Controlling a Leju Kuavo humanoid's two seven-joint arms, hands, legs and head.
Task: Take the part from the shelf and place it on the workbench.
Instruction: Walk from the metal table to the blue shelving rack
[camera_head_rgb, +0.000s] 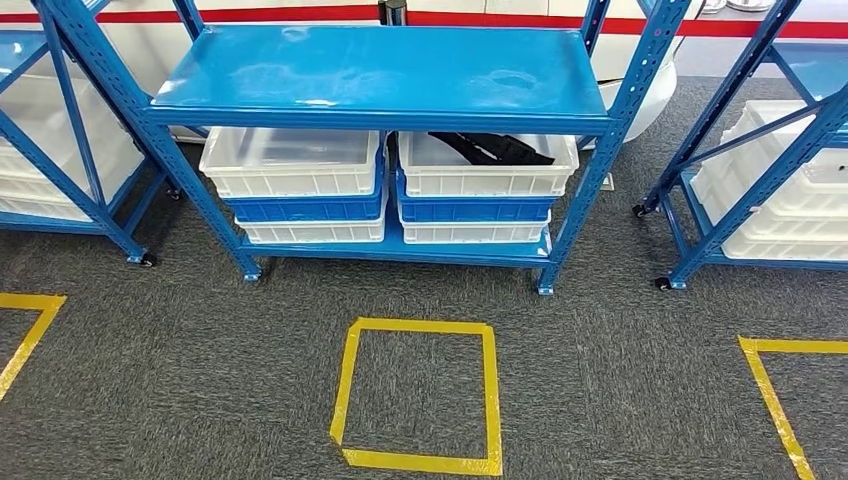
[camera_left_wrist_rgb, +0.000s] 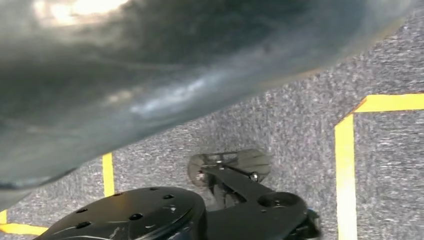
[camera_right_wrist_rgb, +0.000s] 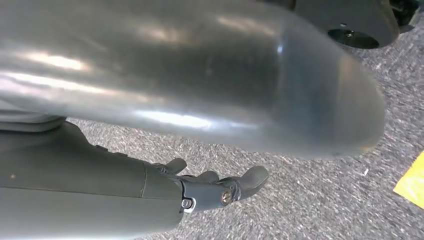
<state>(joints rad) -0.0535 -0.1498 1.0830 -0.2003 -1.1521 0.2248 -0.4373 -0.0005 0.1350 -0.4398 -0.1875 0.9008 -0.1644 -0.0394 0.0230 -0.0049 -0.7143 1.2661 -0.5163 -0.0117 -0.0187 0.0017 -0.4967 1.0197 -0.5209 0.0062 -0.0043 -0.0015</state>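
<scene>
The carpet (camera_head_rgb: 600, 380) spreads grey below the hanging robot hands, marked with a yellow tape square (camera_head_rgb: 417, 396). Well ahead of both robot hands stands the blue shelf (camera_head_rgb: 380, 75), its top deck bare and glossy, its lower deck carrying two stacks of bins. The right stack's top bin (camera_head_rgb: 487, 172) holds the part (camera_head_rgb: 495, 148), a dark, long, angular piece lying slantwise near the bin's far wall; the left stack's top bin (camera_head_rgb: 290, 165) looks to hold nothing. The part sits far forward of the right robot hand (camera_right_wrist_rgb: 220, 187), which hangs near the floor beside the leg with its fingers loosely curled and apart, holding nothing. The left robot hand's wrist camera looks down at the carpet and tape lines, and whether that hand is wide or narrow cannot be told. The part looks rigid, probably moulded plastic or metal, fairly light and not fragile, with a matte surface that should not slip. Its ends are partly hidden by the upper deck, so a hold around the middle of the long body seems safest, reaching in low under the deck's edge. No counter is in sight, and the task has barely begun.
</scene>
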